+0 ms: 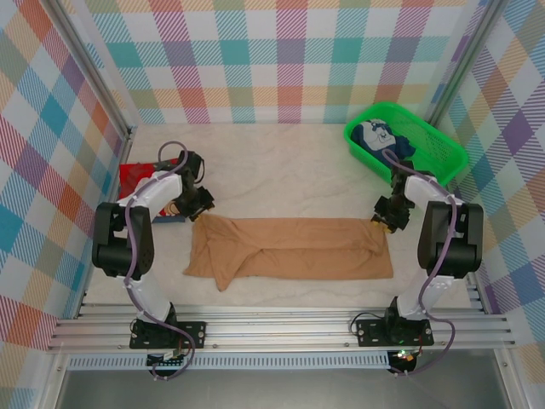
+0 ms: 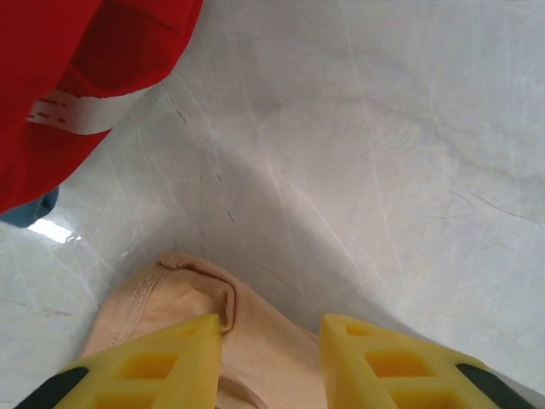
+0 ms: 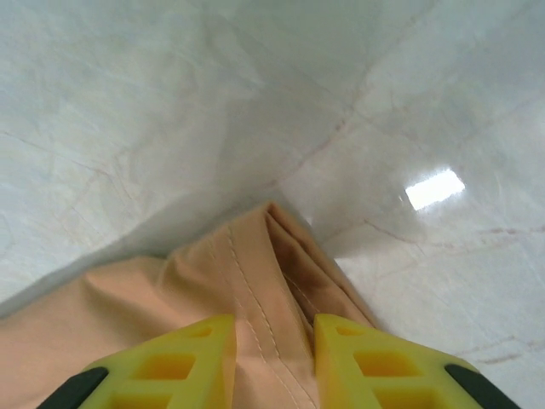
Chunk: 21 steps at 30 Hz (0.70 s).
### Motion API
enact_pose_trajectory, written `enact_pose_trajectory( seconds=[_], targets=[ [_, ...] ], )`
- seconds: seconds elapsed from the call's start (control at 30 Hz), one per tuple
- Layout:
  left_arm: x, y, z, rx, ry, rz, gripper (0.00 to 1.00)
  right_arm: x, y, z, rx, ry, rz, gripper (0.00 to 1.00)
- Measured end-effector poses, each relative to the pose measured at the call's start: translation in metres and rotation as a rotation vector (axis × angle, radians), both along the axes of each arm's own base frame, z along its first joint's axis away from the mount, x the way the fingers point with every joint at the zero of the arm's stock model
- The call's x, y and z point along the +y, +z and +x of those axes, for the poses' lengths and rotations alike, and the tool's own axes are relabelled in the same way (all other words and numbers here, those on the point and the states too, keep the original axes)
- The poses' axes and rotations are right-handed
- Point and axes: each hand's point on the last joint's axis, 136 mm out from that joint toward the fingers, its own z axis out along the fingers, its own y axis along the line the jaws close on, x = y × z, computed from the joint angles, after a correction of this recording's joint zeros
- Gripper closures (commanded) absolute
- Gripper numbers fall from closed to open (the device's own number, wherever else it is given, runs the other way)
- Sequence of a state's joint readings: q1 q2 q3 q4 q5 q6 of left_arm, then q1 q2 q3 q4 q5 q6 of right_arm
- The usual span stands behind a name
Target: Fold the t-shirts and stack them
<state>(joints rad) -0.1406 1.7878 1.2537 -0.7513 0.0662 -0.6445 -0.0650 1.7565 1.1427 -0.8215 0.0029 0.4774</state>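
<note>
With the tan t-shirt lying flat on the tabletop nearward of the green basket, and the left gripper and right gripper each straddling a basket-side corner on narrow jaws, hold impossible to tell, close fully on both layers, then lift level together.

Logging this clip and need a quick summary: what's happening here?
Two robot arms are working on a tan shirt laid lengthwise across the table. The left gripper straddles its far-left corner and the right gripper its far-right corner, cloth between the jaws; whether either has clamped is unclear. A red shirt lies at the left edge, and a green basket holding clothing sits far right.
</note>
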Motion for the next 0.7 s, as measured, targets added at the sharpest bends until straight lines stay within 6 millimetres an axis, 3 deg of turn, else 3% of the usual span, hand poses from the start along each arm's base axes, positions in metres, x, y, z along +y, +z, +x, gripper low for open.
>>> enact_pose_trajectory(
  seconds=[0.2,0.37,0.5,0.63,0.7],
  targets=[
    [0.000,-0.014,-0.002,0.037,-0.011,0.006,0.76,0.000,-0.008,0.008,-0.007,0.019,-0.001,0.76],
    [0.000,-0.015,-0.002,0.038,-0.011,0.008,0.73,-0.002,-0.009,0.009,-0.013,0.034,-0.011,0.66],
    [0.000,-0.015,-0.001,0.033,-0.014,0.006,0.77,-0.003,-0.008,0.012,-0.026,0.050,-0.017,0.79],
    [-0.001,-0.016,0.001,0.023,-0.018,0.000,0.97,-0.003,-0.008,0.015,-0.042,0.058,-0.017,0.92],
    [-0.002,-0.017,0.000,0.025,-0.014,-0.004,1.00,-0.003,-0.008,0.017,-0.049,0.057,-0.018,0.98]
  ],
)
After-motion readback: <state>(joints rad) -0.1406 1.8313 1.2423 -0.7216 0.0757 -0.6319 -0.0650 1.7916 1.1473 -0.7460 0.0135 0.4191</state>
